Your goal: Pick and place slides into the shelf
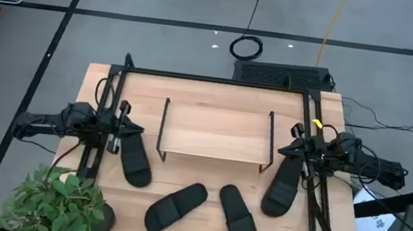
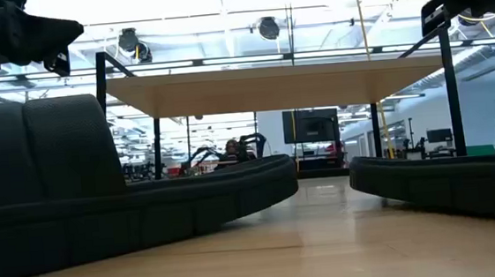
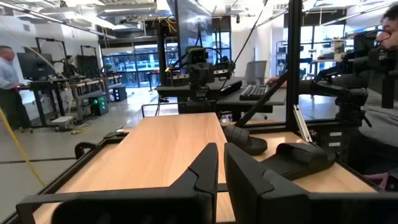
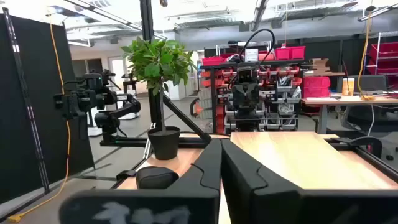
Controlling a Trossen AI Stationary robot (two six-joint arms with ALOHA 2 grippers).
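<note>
Both hands are parked up high with nothing in them: your left hand (image 1: 121, 125) sits at the left end of the shelf (image 1: 216, 132), right hand (image 1: 294, 150) at the right end, and both wrist views show the fingers pressed together. None of the four slides is in the shelf yet; all lie on the bench (image 1: 193, 94) in front of it. The left slide (image 1: 135, 156) is right under the left hand, the right slide (image 1: 283, 186) under the right hand, and the two middle slides (image 1: 175, 206) (image 1: 238, 219) are angled toward each other near the front edge. My guess at the main risk: those middle two are close together, so grabbing one could nudge the other toward the edge. The potted plant (image 1: 61, 204) crowds your left arm's front corner too. The shelf opening looks low under the plank, so a tilted slide could catch the wire sides. Open room is mostly in front of the shelf.
</note>
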